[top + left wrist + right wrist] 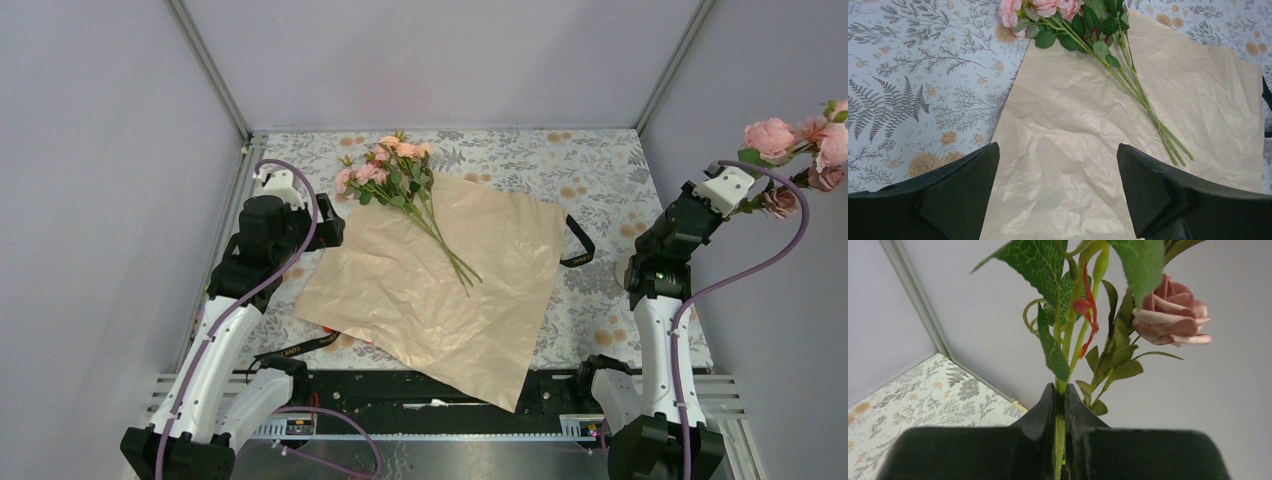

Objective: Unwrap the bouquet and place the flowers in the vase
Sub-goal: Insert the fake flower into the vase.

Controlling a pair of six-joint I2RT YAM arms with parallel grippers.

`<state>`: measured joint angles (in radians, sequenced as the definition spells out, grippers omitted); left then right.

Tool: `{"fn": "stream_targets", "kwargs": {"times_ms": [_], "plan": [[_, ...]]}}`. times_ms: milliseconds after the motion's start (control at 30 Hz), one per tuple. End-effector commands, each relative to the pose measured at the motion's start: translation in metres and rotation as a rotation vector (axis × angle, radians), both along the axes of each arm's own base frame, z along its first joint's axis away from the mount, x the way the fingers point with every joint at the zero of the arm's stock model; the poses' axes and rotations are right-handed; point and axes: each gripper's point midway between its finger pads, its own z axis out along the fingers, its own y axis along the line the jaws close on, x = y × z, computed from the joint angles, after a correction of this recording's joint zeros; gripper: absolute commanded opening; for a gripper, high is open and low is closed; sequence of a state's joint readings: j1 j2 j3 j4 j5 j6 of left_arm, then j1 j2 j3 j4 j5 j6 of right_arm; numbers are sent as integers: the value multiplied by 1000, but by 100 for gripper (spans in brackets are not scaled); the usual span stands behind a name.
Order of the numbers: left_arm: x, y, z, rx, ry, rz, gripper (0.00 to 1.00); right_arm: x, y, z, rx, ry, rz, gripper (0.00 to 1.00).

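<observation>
Pinching flowers (1170,315), right end effector (1059,394), wrist-view only.

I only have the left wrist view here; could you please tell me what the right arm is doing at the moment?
Observer: The right tool is shut on green stems, holding a spray of roses up in the air, off to the right.
Operator: Thank you. Is any ribbon lying about?
Observer: Yes, a black ribbon lies by the right corner of the paper.
Operator: Does the paper reach the near edge?
Observer: Its near corner overhangs the black front rail.
</observation>
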<state>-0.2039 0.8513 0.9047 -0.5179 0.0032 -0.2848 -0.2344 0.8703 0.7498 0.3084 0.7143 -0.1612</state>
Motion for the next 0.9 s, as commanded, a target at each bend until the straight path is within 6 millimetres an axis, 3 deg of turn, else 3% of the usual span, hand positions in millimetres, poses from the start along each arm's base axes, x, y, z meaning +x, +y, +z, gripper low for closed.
{"fn": "stream_targets", "kwargs": {"times_ms": [0,300,867], "plan": [[8,0,9,4,-50,4,96,-7,-8,-5,47,-80,-49,0],[11,1,4,6,-32,9,96,1,-7,-27,98,-43,-33,2],[13,-4,-3,-5,-6,-14,96,-7,2,-2,100,-78,16,46]]}}
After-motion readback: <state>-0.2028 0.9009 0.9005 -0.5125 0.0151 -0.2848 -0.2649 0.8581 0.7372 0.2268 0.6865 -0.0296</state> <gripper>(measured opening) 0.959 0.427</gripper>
